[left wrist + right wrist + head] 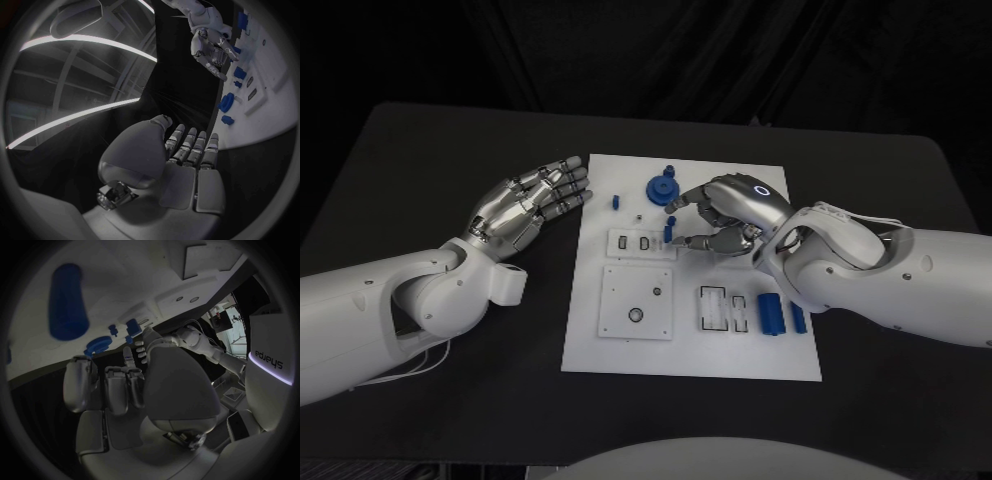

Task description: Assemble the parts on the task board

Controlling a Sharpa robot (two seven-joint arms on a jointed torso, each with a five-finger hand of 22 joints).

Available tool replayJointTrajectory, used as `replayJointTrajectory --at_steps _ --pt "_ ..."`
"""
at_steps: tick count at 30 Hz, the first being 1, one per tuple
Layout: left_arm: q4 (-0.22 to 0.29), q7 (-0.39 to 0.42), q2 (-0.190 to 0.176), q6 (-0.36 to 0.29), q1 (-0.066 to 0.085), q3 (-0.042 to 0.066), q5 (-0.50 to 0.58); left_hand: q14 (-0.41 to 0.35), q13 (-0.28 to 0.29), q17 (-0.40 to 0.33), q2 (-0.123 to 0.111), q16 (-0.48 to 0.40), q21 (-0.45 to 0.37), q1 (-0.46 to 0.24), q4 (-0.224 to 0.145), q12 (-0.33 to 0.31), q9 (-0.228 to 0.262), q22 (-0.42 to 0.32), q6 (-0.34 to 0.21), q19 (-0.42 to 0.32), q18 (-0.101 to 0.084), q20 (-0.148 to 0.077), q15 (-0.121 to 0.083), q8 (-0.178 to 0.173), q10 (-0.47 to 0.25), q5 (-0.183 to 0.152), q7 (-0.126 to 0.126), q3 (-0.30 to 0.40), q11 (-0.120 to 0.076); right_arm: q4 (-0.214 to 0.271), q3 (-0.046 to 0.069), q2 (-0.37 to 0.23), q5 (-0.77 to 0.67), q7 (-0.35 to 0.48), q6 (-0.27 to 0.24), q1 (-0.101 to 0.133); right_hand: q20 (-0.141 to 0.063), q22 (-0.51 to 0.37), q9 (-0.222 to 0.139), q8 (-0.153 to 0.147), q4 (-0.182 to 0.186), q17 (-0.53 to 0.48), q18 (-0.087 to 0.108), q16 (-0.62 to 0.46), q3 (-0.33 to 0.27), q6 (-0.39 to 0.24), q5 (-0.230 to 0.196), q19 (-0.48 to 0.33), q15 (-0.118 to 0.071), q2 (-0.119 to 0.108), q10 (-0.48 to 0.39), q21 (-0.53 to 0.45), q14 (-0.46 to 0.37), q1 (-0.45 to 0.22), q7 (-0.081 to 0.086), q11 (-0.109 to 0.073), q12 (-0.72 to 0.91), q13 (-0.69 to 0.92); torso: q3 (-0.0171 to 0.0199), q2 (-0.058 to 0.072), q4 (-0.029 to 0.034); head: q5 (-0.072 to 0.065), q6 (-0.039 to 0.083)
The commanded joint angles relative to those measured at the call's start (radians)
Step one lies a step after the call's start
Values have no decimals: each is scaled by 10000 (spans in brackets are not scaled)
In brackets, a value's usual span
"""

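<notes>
On black table (444,150) (dark backdrop) | left robot hand (531,205) spread, empty | right robot hand (726,215) over board, empty

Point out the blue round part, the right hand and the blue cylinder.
blue round part (661,189): head view, its disc face.
right hand (723,213): head view, back of hand.
blue cylinder (770,311): head view, mid-length.

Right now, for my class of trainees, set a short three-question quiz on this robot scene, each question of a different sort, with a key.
1. True or false: the silver left hand rests on the white rectangular task board.
2. Which hand hovers over the board beside the round blue gear-like part? A left, B right.
3. Fill in: two blue cylindrical parts lie on the board's ___ side, seen from the robot.

Key: 1 false, it is over the black table; 2 B, the silver right hand; 3 right.
</notes>
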Motion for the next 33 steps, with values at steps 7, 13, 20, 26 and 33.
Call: replayJointTrajectory --at_steps 7,13,20,26,33 --pt "178 835 -129 -1450 18 9 -2226 2378 182 313 -277 2470 2563 -1336 691 1290 53 1239 511 3794 -250 -173 7 121 1565 -2822 351 -1029 241 -183 13 -812 1670 1057 -716 539 29 1985 -54 126 -72 2396 24 35 309 379 174 100 25 244 896 206 902 722 32 4 -5 2514 65 -386 -3 112 236" --pt "-73 1354 67 -2831 100 9 -2899 3809 135 666 -440 4648 11756 60 758 2220 63 7106 2021 3972 -366 -1313 -619 264 3348 -692 452 -154 -226 -676 -115 -883 2610 1411 -354 646 60 2033 -48 304 123 2489 -14 132 461 899 584 186 70 578 1011 374 951 732 152 97 73 2597 125 -744 6 90 90" --pt "-707 1124 623 -4001 133 10 -4314 5556 1020 1628 -678 7167 16022 -322 683 3925 216 10262 3411 4128 119 -1005 -1258 584 5164 -643 612 335 -959 -935 -161 -949 3442 1553 172 640 179 2009 22 526 155 2412 0 53 638 1529 1156 152 223 1061 981 312 914 556 183 276 53 2575 284 -1179 -127 399 -190" --pt "-1129 219 1048 -4079 146 11 -5008 6376 3619 3274 -747 9791 7937 -1284 632 6587 173 9565 3763 4645 796 -909 -1787 836 5342 -1390 136 649 -1614 -1247 -171 -879 4078 1567 492 622 208 2004 42 540 136 2403 7 43 739 1641 1490 148 234 1203 991 304 911 549 182 289 60 2581 441 -1461 -237 528 -392" --pt "-1415 -776 1411 -3901 191 12 -5727 10992 10539 10569 -601 12165 6555 -2085 734 10302 210 8187 3997 7096 653 -1328 -2080 1128 9590 -1577 122 274 -1683 -1588 -173 -795 4302 1366 914 603 210 2023 56 552 125 2419 -5 61 781 1687 1591 183 227 1251 1047 370 921 559 169 278 97 2622 678 -1730 -269 641 -453"
